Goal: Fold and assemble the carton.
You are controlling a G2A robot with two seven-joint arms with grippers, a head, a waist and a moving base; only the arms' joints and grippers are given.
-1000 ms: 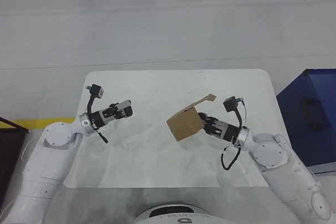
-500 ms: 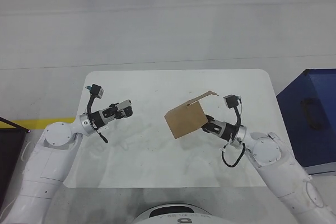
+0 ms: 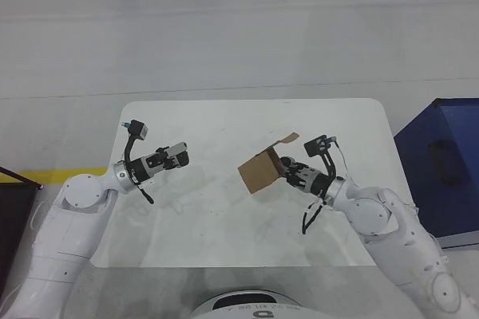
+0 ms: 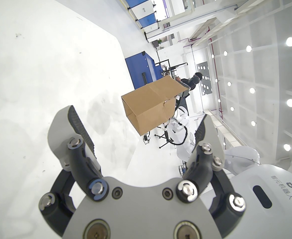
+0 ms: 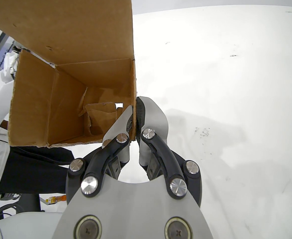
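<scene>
- Between the right jaws is one side wall of the carton [image 5: 61, 26], pinched at the rim of its open mouth, with the pads [image 5: 151, 115] one inside the box and one outside.
- Out from those jaws the carton [image 3: 259, 171] hangs above the white surface [image 3: 223, 223], lifted off it.
- Its long axis runs straight away from the right jaws and roughly toward the left jaws. The open mouth faces back at the right jaws.
- At the far end, folded flaps partly close the box, and a gap shows between them.
- From the wall next to the pinched one, a long flap juts back past the mouth.
- Well apart from the carton [image 4: 149, 105], the left jaws are spread wide and hold nothing, and the box shows ahead of their fingertips [image 4: 72, 115].
</scene>
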